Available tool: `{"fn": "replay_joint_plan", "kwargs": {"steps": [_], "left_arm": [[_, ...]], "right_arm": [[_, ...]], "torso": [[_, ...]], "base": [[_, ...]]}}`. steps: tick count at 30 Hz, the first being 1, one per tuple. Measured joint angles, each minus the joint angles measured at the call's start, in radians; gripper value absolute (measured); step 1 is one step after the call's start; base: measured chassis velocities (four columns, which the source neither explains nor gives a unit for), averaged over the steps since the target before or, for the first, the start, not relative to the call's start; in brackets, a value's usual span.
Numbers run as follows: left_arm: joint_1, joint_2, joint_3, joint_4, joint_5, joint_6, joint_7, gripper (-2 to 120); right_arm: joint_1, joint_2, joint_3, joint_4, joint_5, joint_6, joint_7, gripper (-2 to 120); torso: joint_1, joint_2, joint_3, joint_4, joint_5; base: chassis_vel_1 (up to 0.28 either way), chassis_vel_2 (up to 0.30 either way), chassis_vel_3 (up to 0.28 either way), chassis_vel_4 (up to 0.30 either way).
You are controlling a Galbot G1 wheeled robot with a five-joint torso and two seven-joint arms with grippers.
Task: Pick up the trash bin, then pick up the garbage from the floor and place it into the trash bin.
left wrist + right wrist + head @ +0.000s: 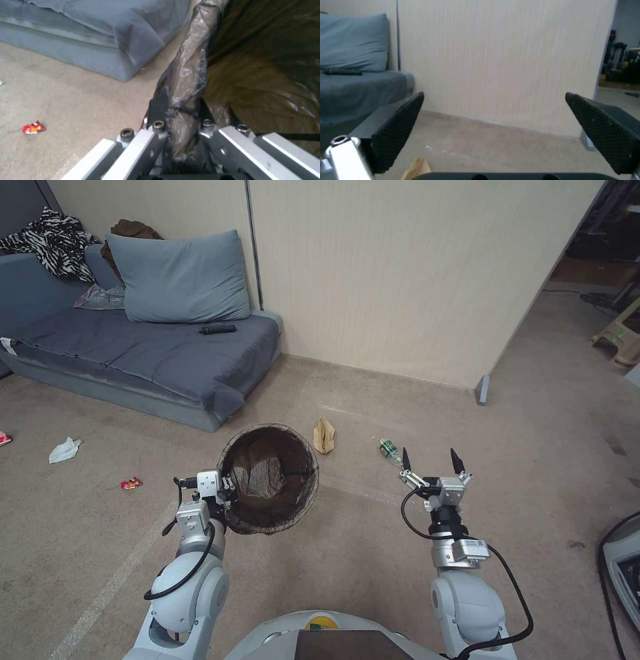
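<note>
Trash bin [270,480]: held off the carpet [373,553] by its rim, mouth up, lined with a dark bag folded over the edge, in front of the sofa [140,353]. Gripped by the left claw [227,493], clenched on the near-left part of the rim; in the left wrist view, bag film bunched between the fingers [156,110]. Right claw [430,461] released, jaws spread wide, raised above the carpet just this side of the green-labelled bottle [389,449]. Nothing held in it.

Garbage on the floor all round: crumpled brown paper bag [324,435] just beyond the bin, bottle to its right, red snack wrapper [131,483] to the left, white tissue [65,450] farther left, another red scrap [3,439] at the picture's left edge.

Step in hand, by judgement: bin secured, first piece of litter to fetch. Best done by keeping the bin level and steady, grip on the plastic rim rather than on loose film alone, since the liner could slip. Nearest pieces first: bottle or paper bag, both within the right arm's side. For the bottle, jaws set across its narrow width, not along its length, and lowered straight down to avoid rolling it away. Release only once well over the bin's mouth.
</note>
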Motion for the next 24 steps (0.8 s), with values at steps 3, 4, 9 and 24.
{"fn": "replay_joint_plan", "kwargs": {"steps": [3, 4, 9, 24], "left_arm": [[0.000, 0.000, 0.000, 0.000, 0.000, 0.000, -0.001, 2], [0.000, 0.000, 0.000, 0.000, 0.000, 0.000, -0.001, 2], [0.000, -0.001, 0.002, 0.001, 0.000, 0.000, -0.001, 2], [-0.003, -0.004, 0.002, 0.004, 0.003, 0.000, -0.002, 2]], "right_arm": [[0.000, 0.000, 0.000, 0.000, 0.000, 0.000, 0.000, 100], [0.000, 0.000, 0.000, -0.001, 0.000, 0.000, 0.000, 100], [0.000, 0.000, 0.000, -0.002, 0.001, 0.000, 0.000, 100], [0.000, 0.000, 0.000, -0.009, 0.003, -0.001, -0.010, 100]], "torso": [[0.000, 0.000, 0.000, 0.0000, 0.0000], [0.000, 0.000, 0.000, 0.0000, 0.0001], [0.000, 0.000, 0.000, -0.0001, 0.0000], [0.000, 0.000, 0.000, 0.0002, 0.0001]], "base": [[-0.099, 0.106, 0.106, -0.102], [-0.160, 0.165, 0.129, -0.162], [-0.163, 0.163, 0.164, -0.168], [-0.149, 0.137, 0.142, -0.146]]}}
